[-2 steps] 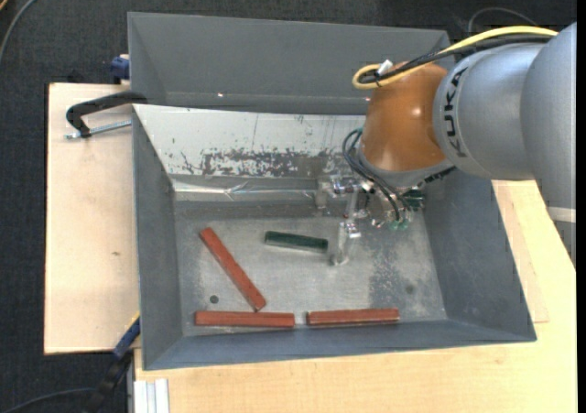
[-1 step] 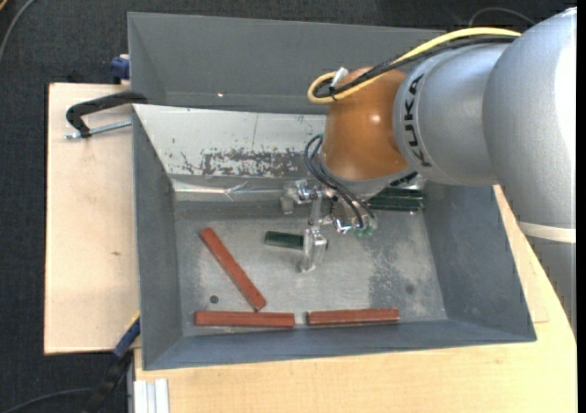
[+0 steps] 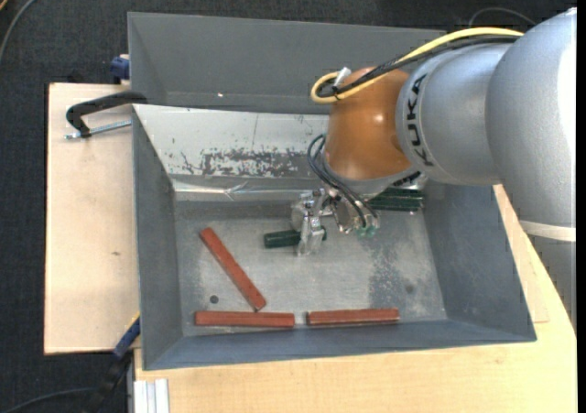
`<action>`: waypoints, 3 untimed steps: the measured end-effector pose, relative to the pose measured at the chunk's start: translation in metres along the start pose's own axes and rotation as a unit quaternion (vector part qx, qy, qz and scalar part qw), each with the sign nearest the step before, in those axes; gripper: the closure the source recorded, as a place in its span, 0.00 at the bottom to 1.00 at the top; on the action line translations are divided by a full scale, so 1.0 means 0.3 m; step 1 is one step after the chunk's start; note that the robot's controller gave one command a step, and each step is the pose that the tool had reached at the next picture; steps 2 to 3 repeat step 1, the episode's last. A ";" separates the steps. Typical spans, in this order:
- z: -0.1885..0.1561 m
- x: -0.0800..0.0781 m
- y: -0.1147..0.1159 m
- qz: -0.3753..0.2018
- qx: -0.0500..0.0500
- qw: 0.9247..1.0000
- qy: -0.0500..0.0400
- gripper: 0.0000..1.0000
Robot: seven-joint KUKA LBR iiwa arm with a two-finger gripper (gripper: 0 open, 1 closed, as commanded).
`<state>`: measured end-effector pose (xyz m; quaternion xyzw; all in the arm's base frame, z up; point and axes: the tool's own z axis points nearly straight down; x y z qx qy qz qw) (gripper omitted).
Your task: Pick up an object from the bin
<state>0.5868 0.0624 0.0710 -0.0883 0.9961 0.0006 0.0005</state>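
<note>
My gripper (image 3: 309, 230) hangs low over the middle of the bin floor, under the orange wrist cover. A short dark green stick (image 3: 277, 240) lies flat just to its left, and the stick's right end reaches the gripper's tip. I cannot tell whether the gripper touches it. A second dark green stick (image 3: 400, 203) lies to the right, partly hidden beneath the arm. A reddish-brown stick (image 3: 232, 267) rests slantwise further left on the floor.
Two more reddish-brown sticks lie end to end along the bin's front wall, one at the left (image 3: 244, 318) and one at the right (image 3: 353, 316). The arm covers the bin's right rear part.
</note>
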 end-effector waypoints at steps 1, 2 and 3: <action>-0.746 0.064 -0.082 -0.041 0.002 0.999 -0.007 1.00; -0.746 0.064 -0.082 -0.041 0.002 0.999 -0.007 1.00; -0.746 0.064 -0.082 -0.041 0.002 0.999 -0.007 1.00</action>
